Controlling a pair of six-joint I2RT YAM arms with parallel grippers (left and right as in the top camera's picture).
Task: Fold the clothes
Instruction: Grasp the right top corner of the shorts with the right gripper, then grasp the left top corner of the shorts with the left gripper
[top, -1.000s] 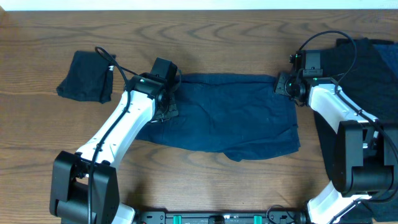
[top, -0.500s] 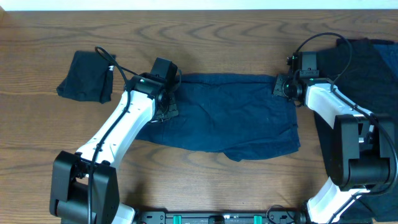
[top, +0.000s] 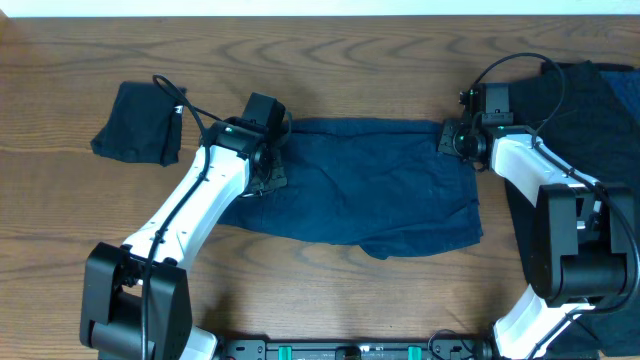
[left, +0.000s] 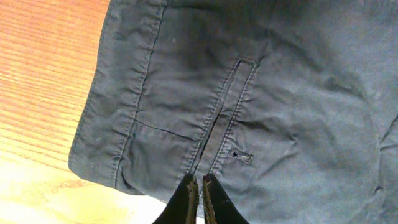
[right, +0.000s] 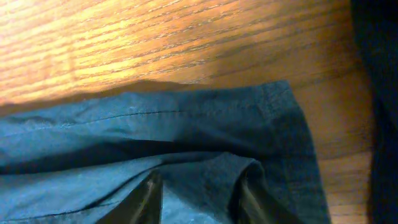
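While my left arm reaches diagonally up across the table (top: 340, 50), my left gripper (left: 200, 186) hovers above the left end of the navy garment (top: 370, 185), its jaws clenched tight with the tips nearly touching. They hang above the lower end of a welt pocket slit (left: 227, 112), just beside a small buttonhole (left: 242, 157). Whether any cloth is caught between them I cannot tell.

My right arm bends inward to the garment's upper right corner. There my right gripper (right: 198, 199) straddles a raised fold of cloth just inside the stitched hem (right: 283, 112), with its fingers (right: 147, 198) apart. I cannot tell whether they are pinching it.

The navy garment lies spread flat and wrinkled mid-table. A crumpled black garment (top: 135, 135) sits well apart at the left, and more black cloth (top: 600, 105) lies at the right edge.
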